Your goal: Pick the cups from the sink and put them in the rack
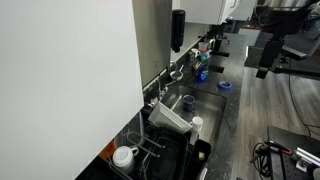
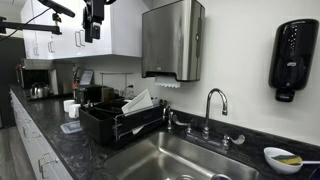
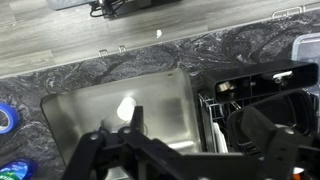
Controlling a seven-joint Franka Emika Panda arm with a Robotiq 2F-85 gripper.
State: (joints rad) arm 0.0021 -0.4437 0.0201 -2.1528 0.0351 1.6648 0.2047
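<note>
One black robot gripper [image 2: 94,32]: hangs high in the air, well above counter level, touching nothing; jaws spread wide with nothing between them.
Small plain white cup [image 3: 126,108]: stands on the floor of the sink, near the middle, apart from all four walls, with room on every side.
Long rectangular grey steel sink [image 3: 80,115]: set in the counter; straight rim and rounded corners; the space above it is open in the wrist view.
Black wire dish rack [image 2: 100,128]: stands on the counter just beside one short end of the sink, and its near wall runs along that rim.
Angled whitish rectangular tub [image 2: 138,102]: leans tilted in the rack and rises above the rack's top edge.
Curved metal tap [image 2: 212,105]: rises from the back edge of the sink, on the wall side.
Dark marbled stone counter [image 3: 140,60]: a strip of it runs between the sink's front rim and the counter's front edge.
Flat blue ring [image 3: 5,118]: lies on the counter beyond the sink's end away from the rack, apart from the rim.
Steel paper-towel dispenser [image 2: 172,40]: fixed to the wall high above the back of the sink.
</note>
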